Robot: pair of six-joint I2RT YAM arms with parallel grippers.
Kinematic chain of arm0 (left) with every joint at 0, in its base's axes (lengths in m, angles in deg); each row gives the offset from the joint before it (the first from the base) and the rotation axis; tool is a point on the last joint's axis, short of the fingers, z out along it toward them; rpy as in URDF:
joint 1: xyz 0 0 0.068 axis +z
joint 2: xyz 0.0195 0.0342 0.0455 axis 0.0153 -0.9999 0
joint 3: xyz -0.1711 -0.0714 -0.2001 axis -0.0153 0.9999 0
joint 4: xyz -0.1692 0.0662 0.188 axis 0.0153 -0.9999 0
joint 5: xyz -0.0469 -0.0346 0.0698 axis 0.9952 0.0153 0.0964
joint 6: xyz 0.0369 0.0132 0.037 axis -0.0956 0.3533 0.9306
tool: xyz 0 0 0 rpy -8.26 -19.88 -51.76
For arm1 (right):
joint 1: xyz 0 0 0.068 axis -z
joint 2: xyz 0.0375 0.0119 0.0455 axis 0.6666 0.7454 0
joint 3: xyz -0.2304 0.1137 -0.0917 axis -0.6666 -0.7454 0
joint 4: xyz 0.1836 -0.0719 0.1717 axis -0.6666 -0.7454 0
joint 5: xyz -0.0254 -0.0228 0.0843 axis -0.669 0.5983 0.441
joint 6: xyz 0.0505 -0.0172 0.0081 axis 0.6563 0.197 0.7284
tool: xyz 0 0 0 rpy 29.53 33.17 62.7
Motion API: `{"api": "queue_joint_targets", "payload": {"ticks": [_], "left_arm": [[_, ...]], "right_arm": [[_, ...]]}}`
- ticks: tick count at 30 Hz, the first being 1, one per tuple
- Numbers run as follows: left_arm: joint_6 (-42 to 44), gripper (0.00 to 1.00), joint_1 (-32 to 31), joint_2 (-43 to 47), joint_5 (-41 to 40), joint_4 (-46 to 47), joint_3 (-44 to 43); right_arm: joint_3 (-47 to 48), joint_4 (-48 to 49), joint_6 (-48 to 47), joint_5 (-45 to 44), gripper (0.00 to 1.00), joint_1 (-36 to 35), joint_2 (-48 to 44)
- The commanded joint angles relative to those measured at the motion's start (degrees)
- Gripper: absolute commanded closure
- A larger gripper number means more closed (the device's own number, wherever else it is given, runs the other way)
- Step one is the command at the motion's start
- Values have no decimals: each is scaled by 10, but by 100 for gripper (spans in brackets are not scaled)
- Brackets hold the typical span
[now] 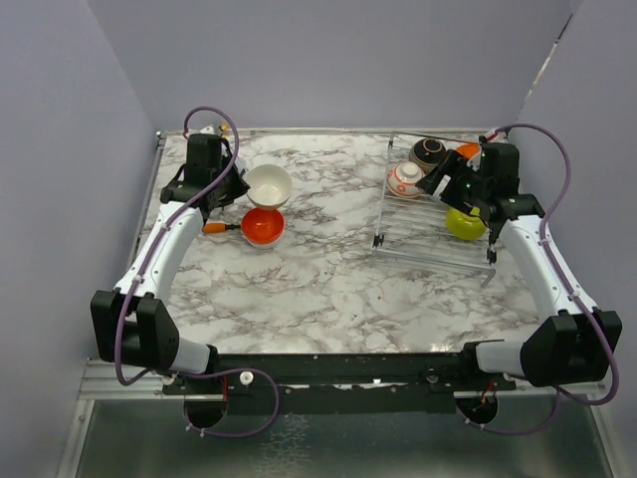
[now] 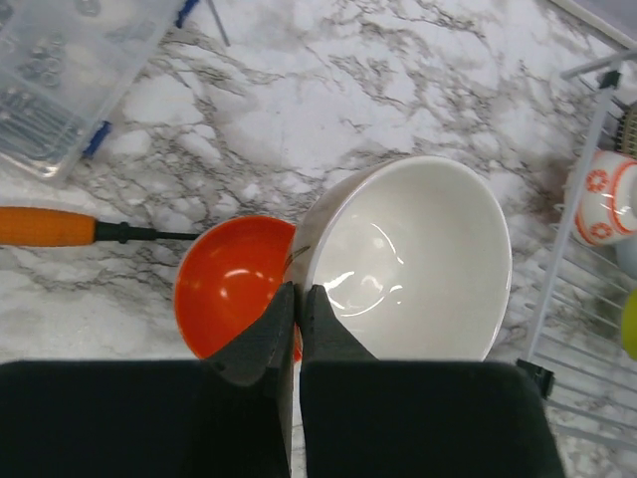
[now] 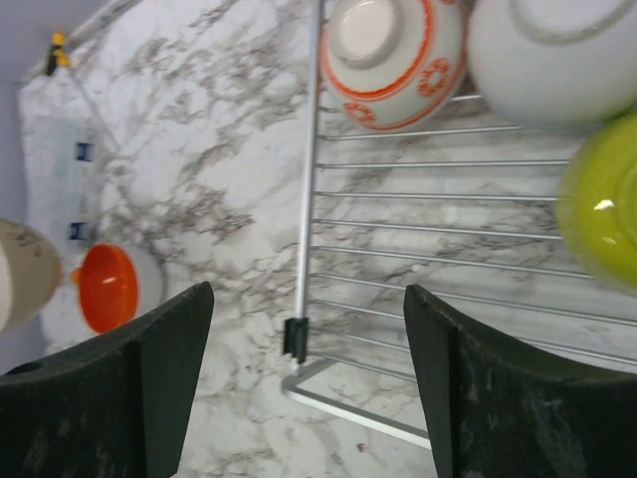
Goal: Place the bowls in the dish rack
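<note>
I have the white bowl (image 2: 418, 259) pinched by its rim in my left gripper (image 2: 298, 304), just beside the orange bowl (image 2: 229, 284) and well apart from the rack (image 3: 307, 199), over which my right gripper (image 3: 309, 299) hangs, jaws spread, near the green bowl (image 3: 602, 214).

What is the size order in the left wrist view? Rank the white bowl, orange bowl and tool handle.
1. white bowl, though it may be nearer the camera.
2. orange bowl, partly hidden.
3. tool handle, cut off at the edge.
</note>
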Motion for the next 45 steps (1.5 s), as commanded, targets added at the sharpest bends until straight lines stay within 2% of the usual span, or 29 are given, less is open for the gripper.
{"api": "queue_joint_targets", "payload": {"ticks": [1, 4, 9, 13, 18, 25, 36, 39, 43, 45], "left_arm": [[-59, 100, -2, -4, 164, 70, -27], [-102, 100, -9, -23, 237, 97, -30], [-161, 100, -26, -45, 312, 153, -32], [-187, 100, -43, -64, 335, 175, -44], [-209, 100, -48, -86, 363, 194, -54], [-219, 100, -52, -94, 384, 208, -56], [-219, 100, -56, -86, 395, 211, -45], [-220, 100, -56, -84, 395, 211, -41], [-222, 100, -58, -84, 399, 212, -34], [-222, 100, -60, -84, 399, 212, -30]], "right_arm": [[-47, 104, 77, 160, 15, 1, -9], [-91, 206, 160, 232, 8, -8, -9], [-110, 316, 255, 272, 6, -36, 18], [-87, 343, 280, 284, 5, -71, 50], [-67, 406, 333, 350, 4, -109, 96], [-45, 422, 342, 357, 0, -140, 130], [-41, 462, 369, 361, 0, -167, 173], [-35, 467, 369, 362, 3, -170, 179], [-14, 451, 370, 375, 18, -173, 198], [-12, 452, 369, 376, 22, -174, 200]]}}
